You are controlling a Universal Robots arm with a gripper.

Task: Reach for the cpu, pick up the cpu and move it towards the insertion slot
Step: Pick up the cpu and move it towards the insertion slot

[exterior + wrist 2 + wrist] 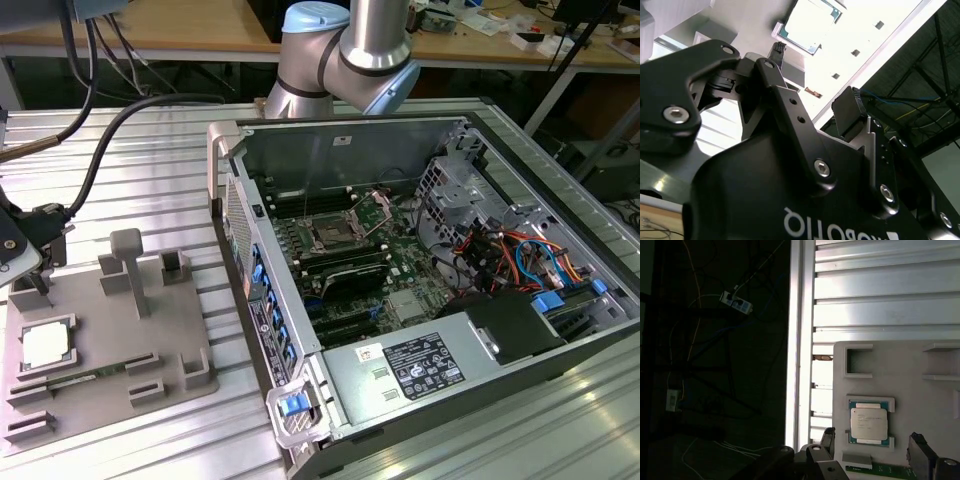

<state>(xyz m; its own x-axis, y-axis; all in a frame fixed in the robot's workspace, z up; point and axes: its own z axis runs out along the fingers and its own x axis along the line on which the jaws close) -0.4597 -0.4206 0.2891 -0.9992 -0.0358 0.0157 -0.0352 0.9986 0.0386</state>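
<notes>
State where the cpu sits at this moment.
At the exterior view's left, the cpu lies on the grey tray, apart from the computer case.

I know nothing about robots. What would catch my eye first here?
The open computer case fills the exterior view's middle, its green board bare, with the silver insertion slot on it. At that view's left a grey tray holds the cpu, a small silvery square. In the first wrist view the gripper hangs open near the cpu.

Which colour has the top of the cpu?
The cpu top is silvery white; the first wrist view shows it best.
</notes>
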